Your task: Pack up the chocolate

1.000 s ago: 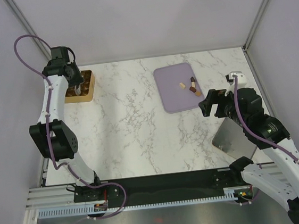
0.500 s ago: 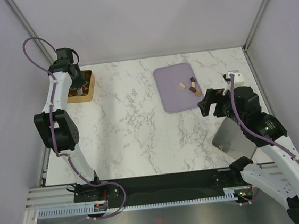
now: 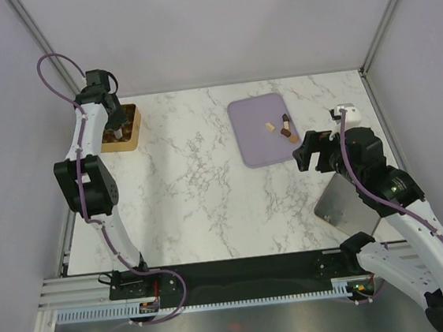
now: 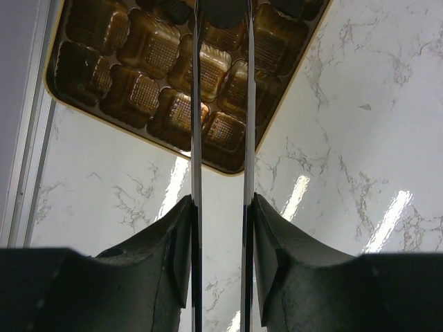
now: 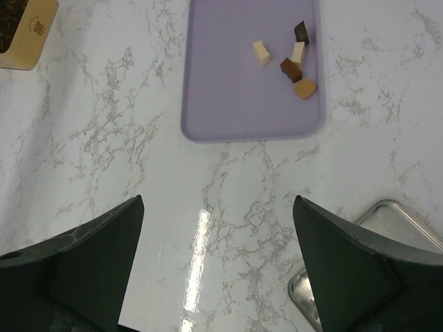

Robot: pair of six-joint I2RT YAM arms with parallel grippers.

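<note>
Several small chocolate pieces [image 3: 285, 131] [image 5: 291, 69], cream, tan and dark brown, lie on the lilac tray [image 3: 250, 139] [image 5: 228, 83]. My right gripper [image 3: 307, 151] [image 5: 218, 202] is wide open and hangs over bare marble just near of the tray, with nothing between its fingers. My left gripper [image 3: 112, 132] [image 4: 222, 22] points down over the golden compartmented box [image 3: 129, 136] [image 4: 97, 41] at the far left. Its fingers stand narrowly apart, and a dark chocolate piece [image 4: 223, 8] spans the gap at their tips, partly cut off by the frame edge.
A metal tray [image 3: 343, 205] [image 5: 391, 225] lies under the right arm at the table's right side. The box sits close to the table's left edge [image 4: 28, 173] and the left wall. Marble table top [image 3: 200, 184] stretches between box and lilac tray.
The left arm's forearm has moved down while its gripper stays over the box. The right gripper has hardly moved.
</note>
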